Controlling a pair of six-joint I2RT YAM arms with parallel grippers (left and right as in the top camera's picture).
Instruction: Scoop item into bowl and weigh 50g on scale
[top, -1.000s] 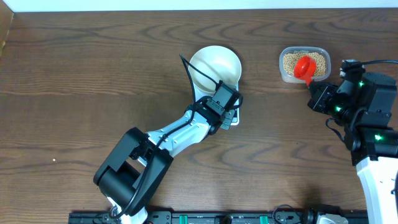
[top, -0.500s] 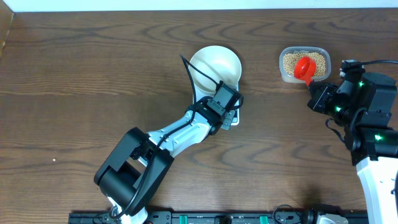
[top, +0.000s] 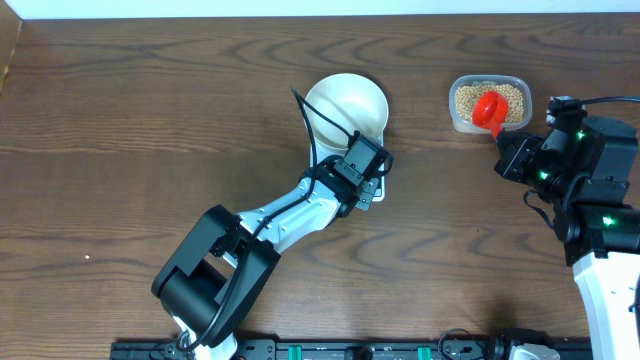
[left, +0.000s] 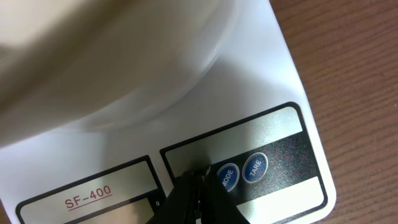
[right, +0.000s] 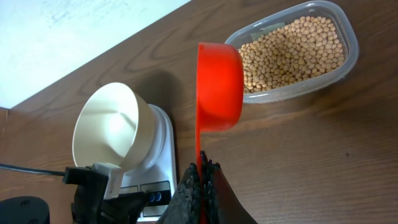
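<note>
The white bowl (top: 347, 105) sits empty on the white scale (top: 374, 196), also seen in the right wrist view (right: 112, 127). My left gripper (top: 364, 178) is shut, its tips (left: 198, 177) on the scale's panel (left: 273, 155) just left of the two round buttons. My right gripper (top: 508, 152) is shut on the handle of a red scoop (right: 219, 87), held on edge beside the clear container (right: 336, 59) of tan beans (right: 292, 53). The scoop (top: 489, 108) hangs over the container's near side.
The clear container (top: 455, 112) stands at the back right of the dark wooden table (top: 150, 130). A black cable (top: 305, 125) runs past the bowl's left side.
</note>
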